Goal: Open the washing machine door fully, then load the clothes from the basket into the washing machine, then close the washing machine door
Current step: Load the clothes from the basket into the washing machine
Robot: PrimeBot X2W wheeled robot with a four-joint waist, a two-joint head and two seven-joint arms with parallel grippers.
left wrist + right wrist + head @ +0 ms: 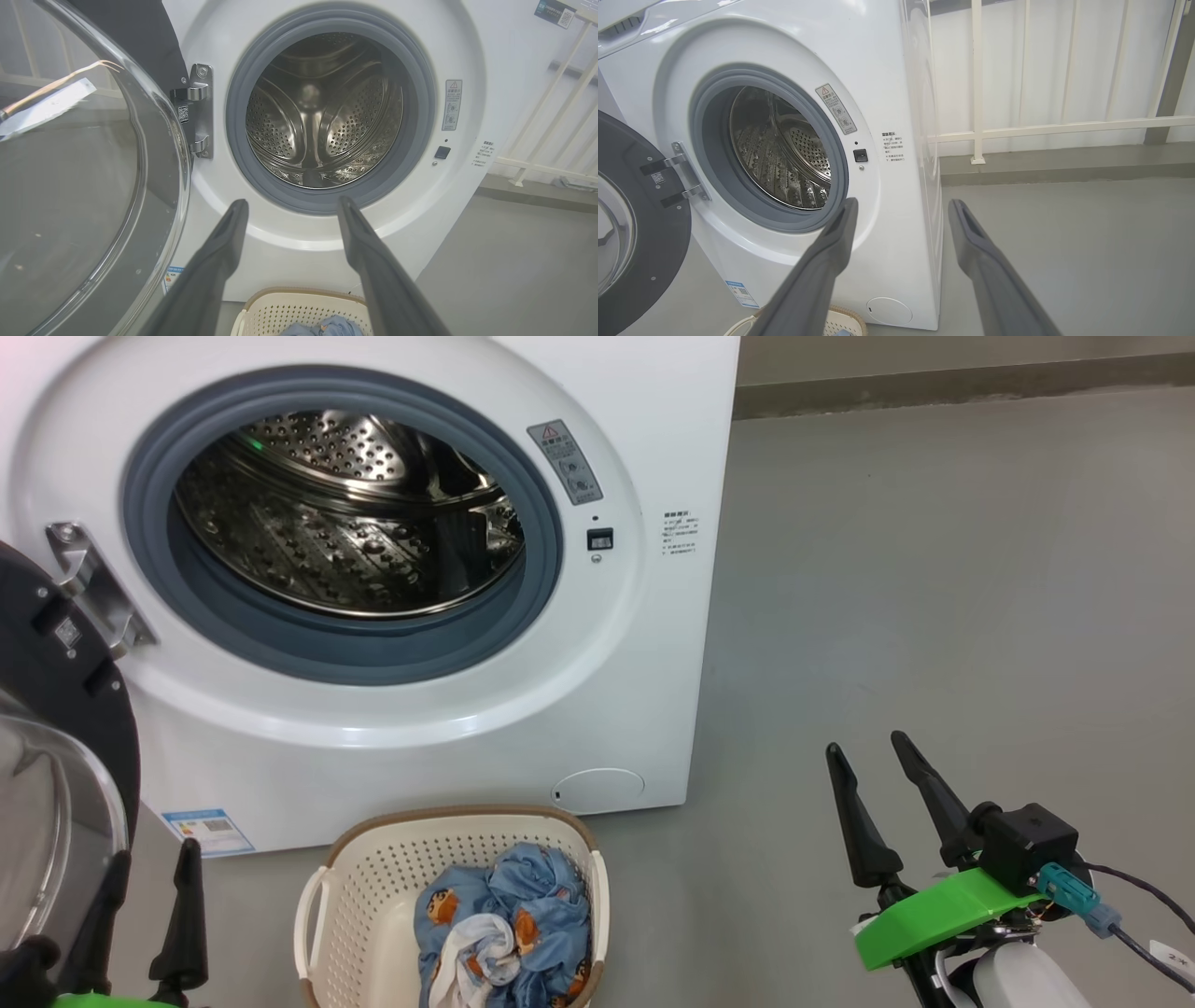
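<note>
Clothes [509, 919] ready for loading.
Likely soft and light, they lie in the basket [373, 891] before the washing machine [653, 429]; pinch the bunched top fold. Left gripper [156, 854] and right gripper [864, 747] both spread, empty.

— First entry?
— The washing machine [672, 411]: a white front-loader, stood on the grey floor [934, 616]. Its perforated steel drum [345, 523] is seen empty and is ringed by a grey gasket [551, 551].
— And the door?
— The washing machine door [89, 709]: a black ring with a clear bowl window, swung wide open on the hinge [93, 583] at the left.
— What else is listed?
— The basket [392, 887]: cream, perforated, brown-rimmed, set just before the machine. The clothes [532, 896]: blue printed fabric and a white piece, heaped inside it.
</note>
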